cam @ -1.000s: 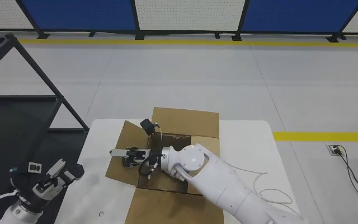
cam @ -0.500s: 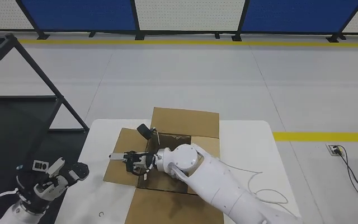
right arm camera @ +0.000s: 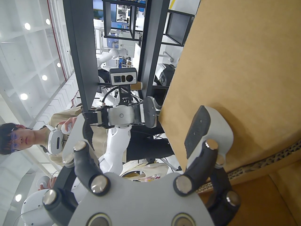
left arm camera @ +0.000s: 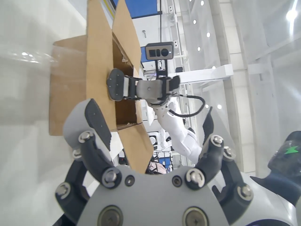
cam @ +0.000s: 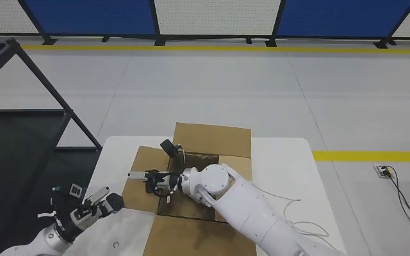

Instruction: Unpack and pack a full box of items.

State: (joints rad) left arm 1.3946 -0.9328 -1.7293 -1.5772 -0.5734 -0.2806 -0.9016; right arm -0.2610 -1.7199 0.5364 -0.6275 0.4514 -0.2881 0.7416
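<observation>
Cardboard box [cam: 214, 139] sits mid white table [cam: 282, 166], flaps spread; contents hidden. Unpacking looks barely begun, packing all left to do. R gripper [cam: 148, 178] is spread wide at box's left flap, holding nothing. L gripper [cam: 106, 205] is wide open, empty, near table's front-left edge. Tabletop gives room either side of box; black frame [cam: 38, 77] stands beyond table's left edge.

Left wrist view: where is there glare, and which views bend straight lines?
Left wrist view: ceiling lights flare, the table shines white, roof beams bow; right wrist view: the black frame curves likewise; top view: even light, the yellow floor line runs straight.
</observation>
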